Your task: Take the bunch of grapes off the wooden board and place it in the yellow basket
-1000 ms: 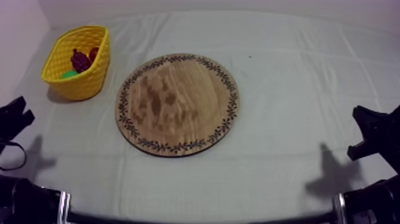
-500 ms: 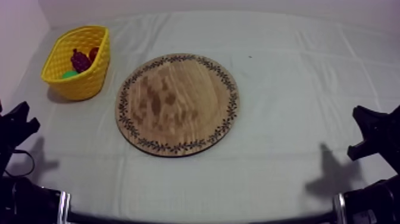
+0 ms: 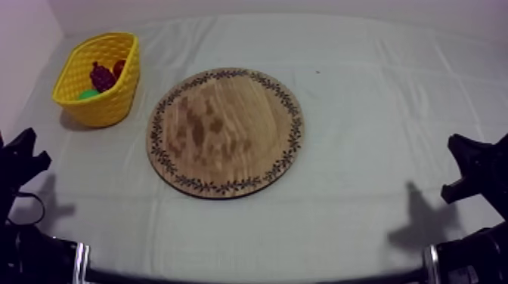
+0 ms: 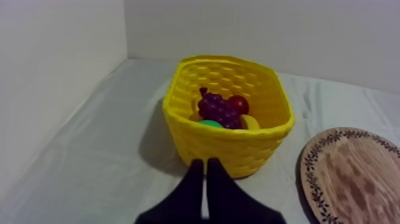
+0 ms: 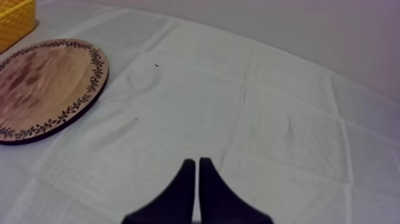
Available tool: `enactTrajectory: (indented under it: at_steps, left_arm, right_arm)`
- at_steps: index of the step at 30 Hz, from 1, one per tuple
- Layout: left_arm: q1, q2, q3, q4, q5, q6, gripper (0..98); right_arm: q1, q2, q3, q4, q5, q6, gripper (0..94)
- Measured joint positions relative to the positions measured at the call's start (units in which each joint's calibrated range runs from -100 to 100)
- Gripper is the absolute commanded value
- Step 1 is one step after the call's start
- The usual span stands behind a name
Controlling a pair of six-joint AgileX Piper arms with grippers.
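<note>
1. The bunch of grapes (image 4: pixel 219 110) lies inside the yellow basket (image 4: pixel 226 146), not on the round wooden board (image 3: pixel 227 132). It sits among other toy fruit. The small red fruit (image 4: pixel 238 105) touches it on one side, and a green piece (image 4: pixel 209 124) and a yellow piece (image 4: pixel 250 122) lie by the basket's near wall. We cannot tell what kind those two are.
2. The board carries nothing, and its grain and patterned rim are uncovered all round. With the grapes in the basket, we judge the task to be done.
3. Our left gripper (image 4: pixel 205 162) has its fingers clenched together into a narrow wedge with nothing between them. It is held well above the grey-white cloth (image 3: pixel 378 113), near the basket's front wall but apart from it. We read this as a resting pose, since it has nothing to carry and no reason to open.
4. Our right gripper (image 5: pixel 196 161) is likewise clenched on nothing. It sits over bare cloth at its own side, well apart from the board. The basket stands at the far left of the table, so we judge that this arm has no part in the reach.
5. In the top view both arms sit at the table's edges, leaving the middle free. The basket stands just beside the board's upper left rim without touching it. The grapes sit within the basket's walls, so we think they are unlikely to tumble out.
</note>
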Motion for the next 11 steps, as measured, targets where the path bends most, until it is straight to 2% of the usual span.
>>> enactTrajectory:
  at_steps: [11]
  left_arm:
    - [-0.66,-0.02,0.00,0.05,0.08,-2.35,0.0]
  right_arm:
    - [0.00,0.00,0.00,0.00,0.00,0.00,0.4]
